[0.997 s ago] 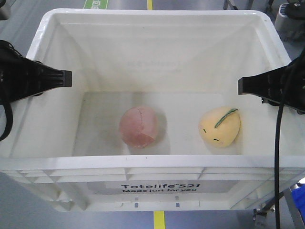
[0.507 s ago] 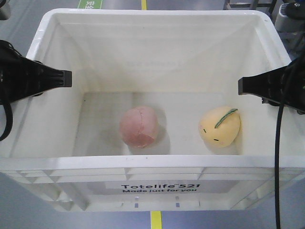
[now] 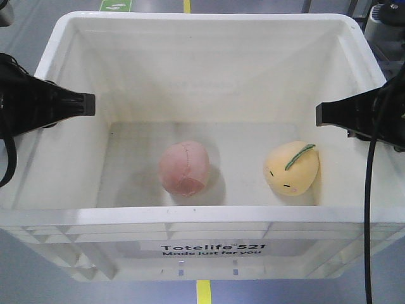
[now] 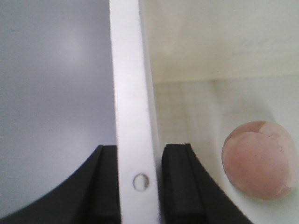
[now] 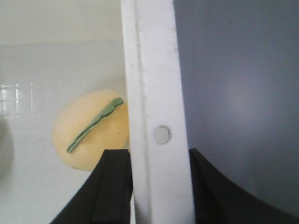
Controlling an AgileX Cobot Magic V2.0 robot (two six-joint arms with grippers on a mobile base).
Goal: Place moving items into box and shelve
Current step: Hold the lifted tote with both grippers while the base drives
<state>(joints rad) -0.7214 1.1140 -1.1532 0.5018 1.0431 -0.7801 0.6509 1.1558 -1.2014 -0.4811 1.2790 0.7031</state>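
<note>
I see the left gripper [image 4: 140, 184] clamped on the box [image 3: 202, 215] rim at 9 o'clock and the right gripper [image 5: 159, 186] clamped on it at 3 o'clock. Inside, the pink ball [image 3: 184, 168] lies mid-floor, with the yellow fruit [image 3: 291, 168] apart at its 3 o'clock.

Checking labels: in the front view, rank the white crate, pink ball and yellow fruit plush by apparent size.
Largest: white crate.
Then pink ball and yellow fruit plush: nearly alike, too close to rank.

White box [image 3: 202, 218] floor bears pink ball [image 3: 185, 168], yellow fruit [image 3: 291, 168], apart.
</note>
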